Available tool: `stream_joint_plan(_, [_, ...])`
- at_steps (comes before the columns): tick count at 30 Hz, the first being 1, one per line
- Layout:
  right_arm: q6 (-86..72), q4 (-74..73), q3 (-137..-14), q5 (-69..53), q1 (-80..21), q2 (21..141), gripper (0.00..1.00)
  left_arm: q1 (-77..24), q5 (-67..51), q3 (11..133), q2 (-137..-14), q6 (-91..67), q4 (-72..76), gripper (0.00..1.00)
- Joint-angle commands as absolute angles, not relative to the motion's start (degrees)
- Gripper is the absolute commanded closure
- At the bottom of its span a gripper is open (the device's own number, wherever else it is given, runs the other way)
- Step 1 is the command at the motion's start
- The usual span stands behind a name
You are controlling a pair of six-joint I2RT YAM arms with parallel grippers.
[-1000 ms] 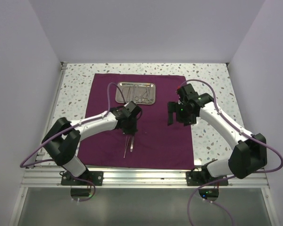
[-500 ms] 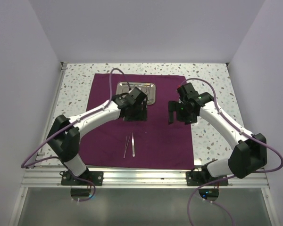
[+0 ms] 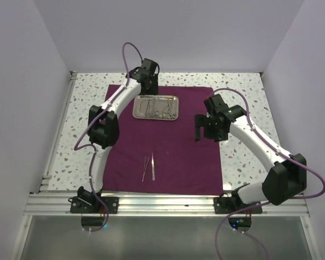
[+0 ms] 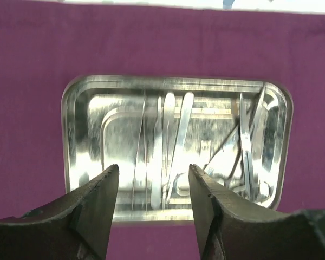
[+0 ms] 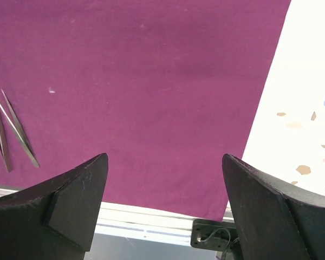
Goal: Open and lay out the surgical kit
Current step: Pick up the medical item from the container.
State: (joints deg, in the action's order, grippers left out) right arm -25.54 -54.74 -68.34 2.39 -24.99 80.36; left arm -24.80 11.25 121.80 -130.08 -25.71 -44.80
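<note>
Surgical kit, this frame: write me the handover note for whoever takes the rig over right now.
Left gripper: open, empty, hovering over the steel tray.
Right gripper: open, empty, above the right part of the purple cloth.
Things: cloth spread flat; tray on its far middle; two tweezers side by side near its near edge.
Done: wrap opened, two tweezers laid out.
Left: the other instruments lie in the tray, to be moved onto the cloth.

Left claw (image 4: 153,184) far forward, partly spread, empty; right claw (image 5: 165,162) spread wide.
</note>
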Motion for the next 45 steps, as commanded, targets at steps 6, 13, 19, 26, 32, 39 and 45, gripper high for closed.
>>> stream_joint_plan(6, [-26.5, -57.1, -72.2, 5.2, -24.7, 83.2, 0.10, -22.7, 10.2, 131.3, -138.2, -20.9, -42.2, 0.45])
stream_joint_plan(13, [-25.3, -57.9, -73.7, 6.5, -24.6, 85.2, 0.10, -22.3, 10.5, 129.0, -140.9, -19.6, -41.4, 0.49])
stream_joint_plan(19, [-25.2, -57.4, -74.4, 5.8, -24.6, 86.6, 0.10, -22.3, 10.7, 125.9, -142.6, -19.4, -41.1, 0.52])
stream_joint_plan(26, [-25.2, -57.2, -75.0, 5.5, -24.5, 87.3, 0.10, -22.3, 11.2, 122.9, -143.4, -19.5, -41.2, 0.58])
stream_joint_plan(32, [-24.9, -56.9, -74.6, 5.4, -24.5, 87.2, 0.10, -22.4, 11.9, 117.2, -140.8, -20.2, -41.6, 0.80])
stream_joint_plan(39, [-24.3, -55.7, -74.5, 3.6, -24.5, 86.9, 0.10, -22.3, 10.1, 110.0, -136.7, -20.4, -42.2, 1.00])
stream_joint_plan(45, [-24.2, -54.0, -76.2, 0.2, -24.6, 88.2, 0.11, -22.5, 9.0, 111.4, -125.5, -20.8, -44.3, 1.00])
